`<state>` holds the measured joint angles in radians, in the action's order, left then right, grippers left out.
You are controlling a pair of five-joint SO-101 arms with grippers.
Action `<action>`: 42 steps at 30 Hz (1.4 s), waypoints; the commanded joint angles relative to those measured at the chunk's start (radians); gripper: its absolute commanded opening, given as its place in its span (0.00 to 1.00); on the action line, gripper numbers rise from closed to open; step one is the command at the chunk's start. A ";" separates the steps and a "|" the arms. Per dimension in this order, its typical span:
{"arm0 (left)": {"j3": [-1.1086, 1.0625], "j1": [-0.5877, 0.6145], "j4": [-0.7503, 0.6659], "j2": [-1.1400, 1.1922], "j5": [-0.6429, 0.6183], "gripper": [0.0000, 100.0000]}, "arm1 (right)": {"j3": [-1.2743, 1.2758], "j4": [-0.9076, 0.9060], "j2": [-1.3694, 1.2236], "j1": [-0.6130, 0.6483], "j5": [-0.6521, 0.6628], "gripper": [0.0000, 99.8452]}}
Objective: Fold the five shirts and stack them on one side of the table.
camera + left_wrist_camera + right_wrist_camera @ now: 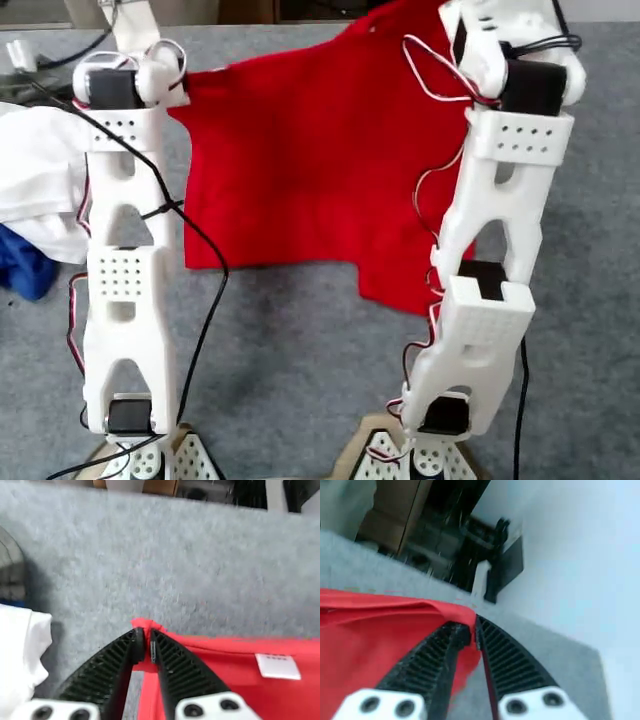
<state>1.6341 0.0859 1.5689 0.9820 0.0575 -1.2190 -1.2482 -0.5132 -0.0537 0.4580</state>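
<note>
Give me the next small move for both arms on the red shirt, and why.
Probably lift both pinched corners slightly and carry them toward the near hem. The left gripper and right gripper are each shut on a far corner of the red shirt, which lies spread open, so a first fold seems due.

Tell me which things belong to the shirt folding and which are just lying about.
Job: red shirt, pinched by left gripper and right gripper; white garment; blue garment, probably waiting shirts.
Lying about: cardboard box behind the table.
</note>
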 commanded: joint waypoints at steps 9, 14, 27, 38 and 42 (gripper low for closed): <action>0.035 -0.051 0.143 -0.005 0.084 0.02 | -0.010 -0.313 0.058 -0.033 0.138 0.00; 0.034 -0.074 0.183 -0.004 0.081 0.02 | -0.010 -0.453 0.058 -0.039 0.157 0.00; -0.253 -0.094 0.193 -0.015 0.077 0.02 | 0.226 -0.537 0.136 -0.140 0.227 0.00; -0.557 -0.107 0.193 -0.205 0.083 0.02 | 0.760 -0.381 0.372 -0.117 0.230 0.00; -0.681 -0.114 0.190 -0.286 0.097 0.02 | 0.987 -0.287 0.472 -0.113 0.233 0.00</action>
<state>1.0142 -0.0215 1.7484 0.8009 0.1358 -0.3659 -1.6011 -0.1573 -0.1795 0.6805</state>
